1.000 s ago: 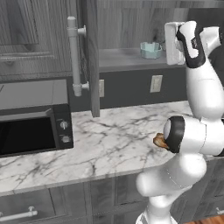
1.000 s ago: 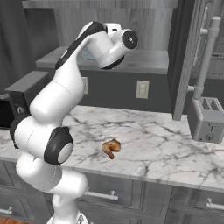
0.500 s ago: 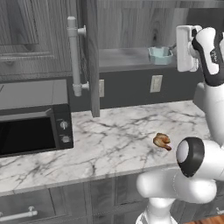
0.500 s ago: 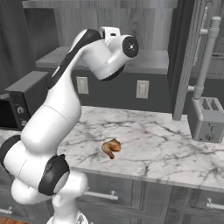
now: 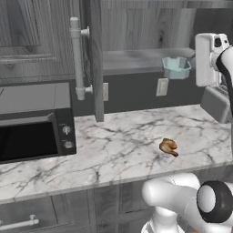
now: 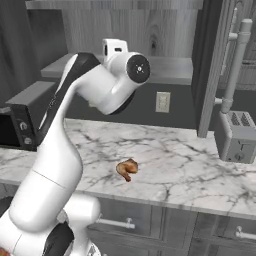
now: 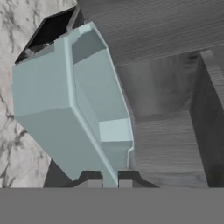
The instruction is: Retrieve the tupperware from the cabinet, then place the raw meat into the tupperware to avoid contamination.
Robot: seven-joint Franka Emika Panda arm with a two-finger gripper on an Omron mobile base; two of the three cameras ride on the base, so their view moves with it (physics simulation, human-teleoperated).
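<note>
Rises white from the base, bends at a dark elbow joint low in the left base view, then climbs steeply to a raised wrist. Carries the hand high, at cabinet-shelf height, turned toward the open cabinet. Ends in the tool (image 7: 109, 183), its two small dark fingertips (image 7: 92, 178) drawn in close together on a thin wall of the tupperware (image 7: 74, 105), one tip on either side of it. In the right base view, shows the upper link sloping up to a round wrist joint.
</note>
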